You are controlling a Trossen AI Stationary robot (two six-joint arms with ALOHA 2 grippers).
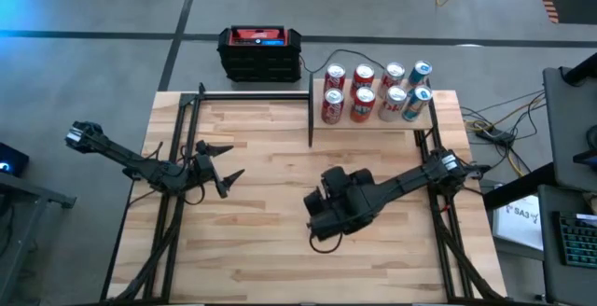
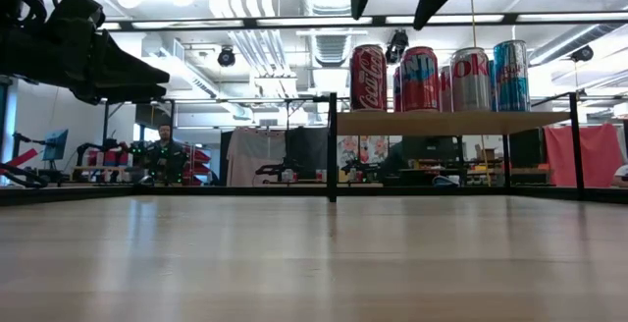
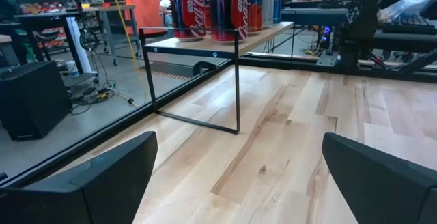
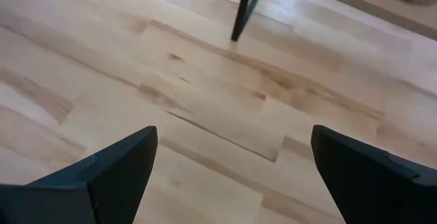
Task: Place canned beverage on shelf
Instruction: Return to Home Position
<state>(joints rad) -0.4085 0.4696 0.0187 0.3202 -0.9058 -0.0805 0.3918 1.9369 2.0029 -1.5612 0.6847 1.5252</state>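
Note:
Several drink cans (image 1: pixel 376 91), red, white and blue, stand upright on the shelf (image 1: pixel 368 124), a pale board on thin black posts at the table's far right. They also show in the low view (image 2: pixel 437 77) and the left wrist view (image 3: pixel 218 5). My right gripper (image 1: pixel 334 203) hangs open over the table's middle, near of the shelf, tilted down at bare wood (image 4: pixel 232 176), with nothing between its fingers. My left gripper (image 1: pixel 229 164) waits open at the left, pointing level toward the shelf (image 3: pixel 225 43), also with nothing between its fingers.
A black-and-red box (image 1: pixel 260 52) sits on the floor beyond the far edge. Black frame rails (image 1: pixel 252 94) run along the far edge and down both sides. Cables (image 1: pixel 494 133) and equipment lie off the right edge. The wooden tabletop (image 1: pixel 270 259) stretches toward the near edge.

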